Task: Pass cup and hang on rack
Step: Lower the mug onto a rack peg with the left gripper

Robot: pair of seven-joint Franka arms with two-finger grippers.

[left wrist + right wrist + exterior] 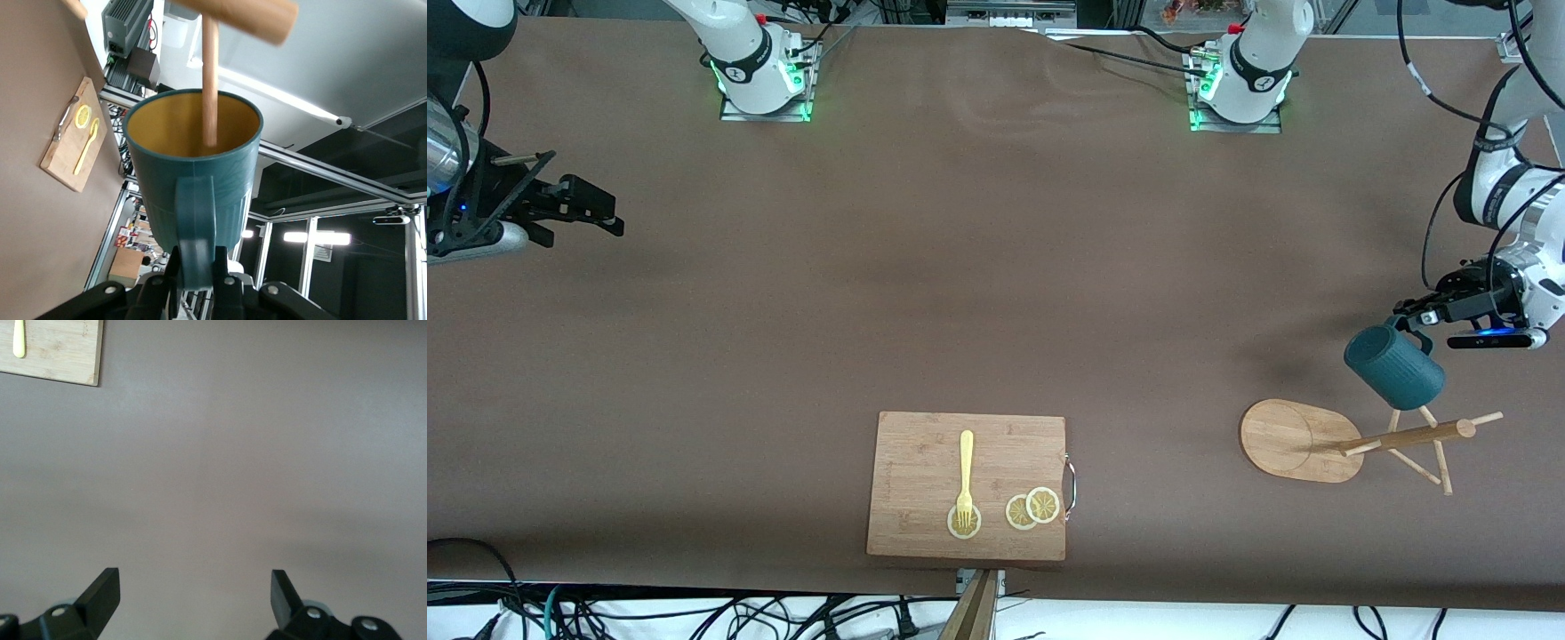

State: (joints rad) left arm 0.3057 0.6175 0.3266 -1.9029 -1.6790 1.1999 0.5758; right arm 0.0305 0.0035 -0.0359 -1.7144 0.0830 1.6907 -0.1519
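Gripping the handle of the small dark teal cup with a mustard-yellow inside (1394, 366), the left gripper (1412, 318) was held in the air at the left arm's end of the brown worktop (960, 293), its jaws closed on that handle. The cup was seen over the light wooden mug rack with a flat oval base, a central pole and thin pegs (1360, 440). In the left wrist view the cup (193, 187) was shown with its mouth turned away from the gripper (197, 283), and one thin wooden peg (210, 73) was seen in front of the yellow opening; whether the peg reached inside the cup could not be told. The cup was still carried by the handle and was not hung.

The right gripper (600, 212) was kept waiting over the bare worktop at the right arm's end, with its jaws wide open and nothing between them, as the right wrist view (193, 593) also showed.

Nearer to the front camera, a rectangular wooden cutting board with a metal handle (925, 444) was lying, and on it a yellow fork (966, 476) and three round lemon slices (1032, 508) were placed.
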